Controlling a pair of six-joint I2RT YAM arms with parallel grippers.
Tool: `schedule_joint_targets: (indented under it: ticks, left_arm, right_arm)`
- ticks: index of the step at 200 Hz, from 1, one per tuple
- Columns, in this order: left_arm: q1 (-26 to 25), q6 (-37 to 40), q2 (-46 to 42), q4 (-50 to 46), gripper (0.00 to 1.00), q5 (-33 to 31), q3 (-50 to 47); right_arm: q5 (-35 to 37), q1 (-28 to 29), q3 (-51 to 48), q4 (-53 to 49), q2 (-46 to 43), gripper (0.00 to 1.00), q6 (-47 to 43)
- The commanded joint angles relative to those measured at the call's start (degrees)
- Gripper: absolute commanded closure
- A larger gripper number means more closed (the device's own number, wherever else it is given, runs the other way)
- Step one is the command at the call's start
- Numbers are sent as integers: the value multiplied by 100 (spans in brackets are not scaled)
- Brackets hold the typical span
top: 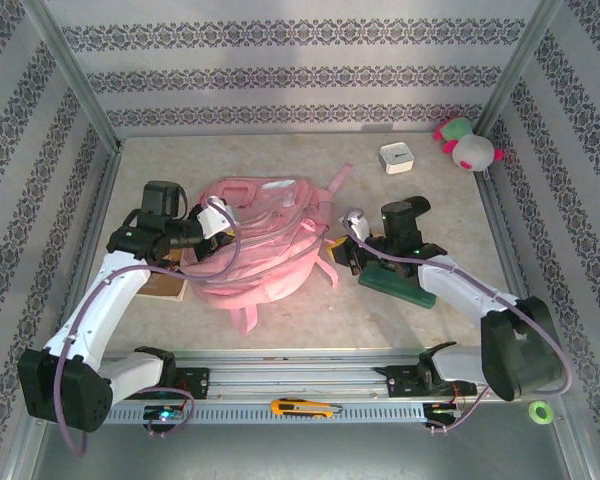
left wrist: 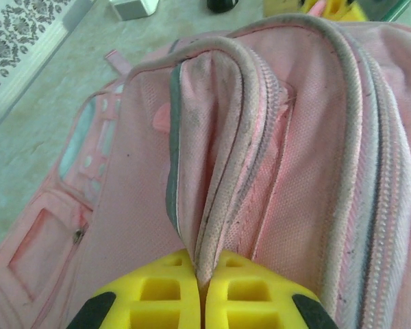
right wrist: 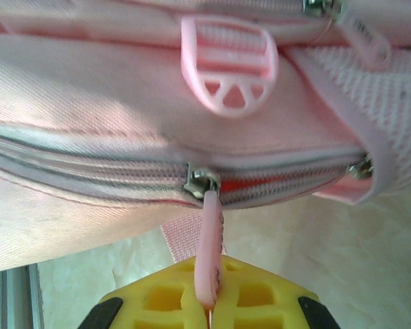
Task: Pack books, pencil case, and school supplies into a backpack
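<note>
The right gripper [right wrist: 209, 312] was clamped on the pink zip pull [right wrist: 210, 253], the left gripper [left wrist: 200, 291] on a fabric fold [left wrist: 222, 157] of the backpack [top: 265, 250], which lay mid-table between the arms. Opening the zip seemed the step in hand; next, the pull needed drawing along its track while the left braced.

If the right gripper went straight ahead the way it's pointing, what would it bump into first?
Probably the backpack, right at its zipper. The right gripper is shut on the pink zipper pull, and the pink fabric sits close ahead.
</note>
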Motion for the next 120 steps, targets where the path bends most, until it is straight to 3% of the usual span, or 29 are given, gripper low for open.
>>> schedule_joint_targets:
  ticks: [1, 46, 70, 94, 120]
  left_arm:
    - [-131, 90, -130, 554, 100, -796, -63]
    - [-335, 60, -129, 598, 100, -279, -214]
    - [-343, -17, -165, 674, 100, -178, -295]
    - [-338, 146, -256, 635, 100, 72, -413]
    - [-284, 260, -280, 511, 100, 412, -352]
  right_arm:
    - [99, 199, 237, -362, -372, 100, -127]
    - [332, 392, 340, -276, -388, 100, -104]
    - [719, 358, 404, -261, -251, 100, 386]
    - [965, 141, 284, -142, -16, 57, 892]
    - [662, -72, 93, 155, 340, 44, 694]
